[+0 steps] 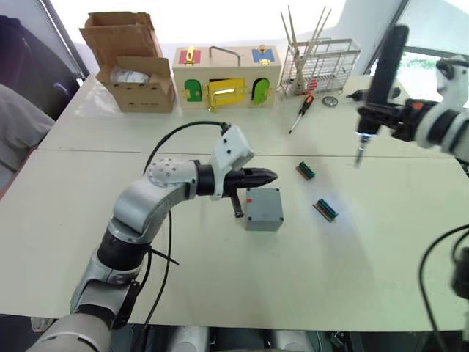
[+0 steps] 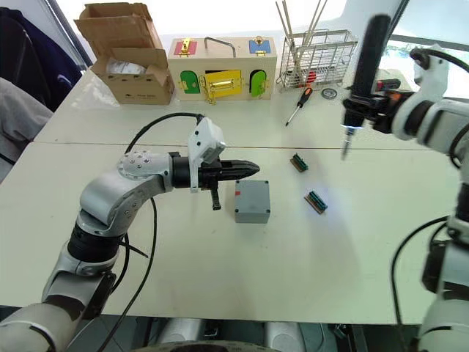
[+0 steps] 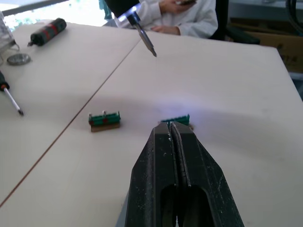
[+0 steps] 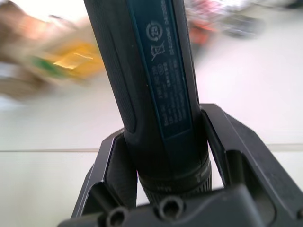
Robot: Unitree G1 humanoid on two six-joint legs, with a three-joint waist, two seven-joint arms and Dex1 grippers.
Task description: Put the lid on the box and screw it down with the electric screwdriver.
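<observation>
The box [image 1: 265, 222] is a small grey cube with a red mark, standing mid-table. The lid [image 1: 262, 203] lies flat on top of it. My left gripper [image 1: 270, 176] is shut and holds nothing; its tips hover just past the box's far top edge, pointing right. In the left wrist view its fingers [image 3: 165, 142] press together. To the right, farther back and above the table, my right gripper [image 1: 382, 114] is shut on the electric screwdriver [image 1: 388, 66]. The thick black driver stands upright, its lit tip and bit [image 1: 360, 150] pointing down. The right wrist view shows the fingers [image 4: 227, 142] clamping its barrel [image 4: 156, 85].
Two green connector blocks [image 1: 306, 170] [image 1: 326, 210] lie right of the box. At the back stand a cardboard box [image 1: 132, 70], a wooden box with coloured doors [image 1: 226, 77] and a wire rack [image 1: 319, 66]. A small red-and-black screwdriver [image 1: 300, 111] lies nearby. A person sits at the far left [image 1: 18, 125].
</observation>
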